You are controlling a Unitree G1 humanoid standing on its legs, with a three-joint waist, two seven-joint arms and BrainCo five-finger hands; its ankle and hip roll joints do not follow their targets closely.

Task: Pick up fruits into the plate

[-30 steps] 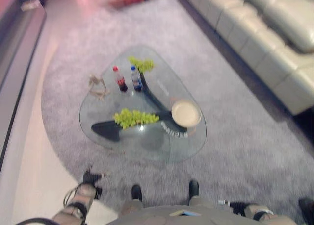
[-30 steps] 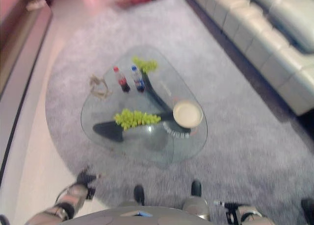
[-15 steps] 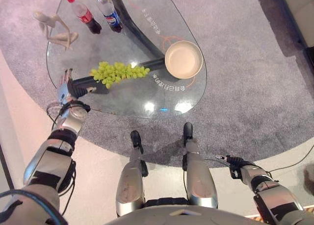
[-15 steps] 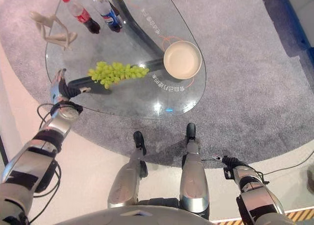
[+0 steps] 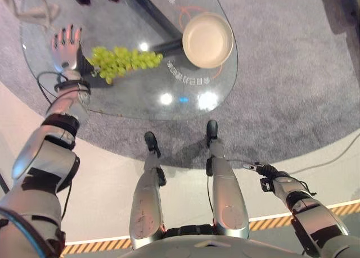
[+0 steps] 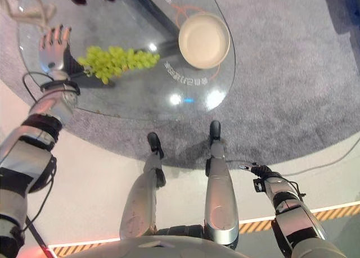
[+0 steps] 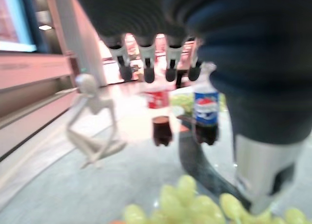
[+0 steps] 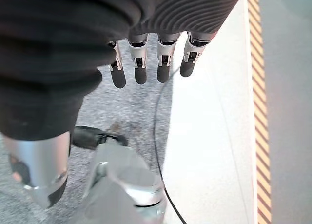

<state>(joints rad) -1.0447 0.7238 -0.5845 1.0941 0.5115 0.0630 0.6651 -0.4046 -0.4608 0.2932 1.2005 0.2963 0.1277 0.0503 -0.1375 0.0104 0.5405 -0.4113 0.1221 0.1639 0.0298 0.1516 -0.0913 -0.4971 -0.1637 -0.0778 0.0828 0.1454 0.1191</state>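
Now the left hand [image 5: 66, 43] hovers open and empty just beside the grapes [image 5: 121, 61] on the glass table [image 5: 140, 95]; next it must grasp them for the plate [image 5: 207, 40].

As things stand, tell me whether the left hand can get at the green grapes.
Probably yes. The left hand is open above the glass table, right beside the green grapes, with nothing between them.
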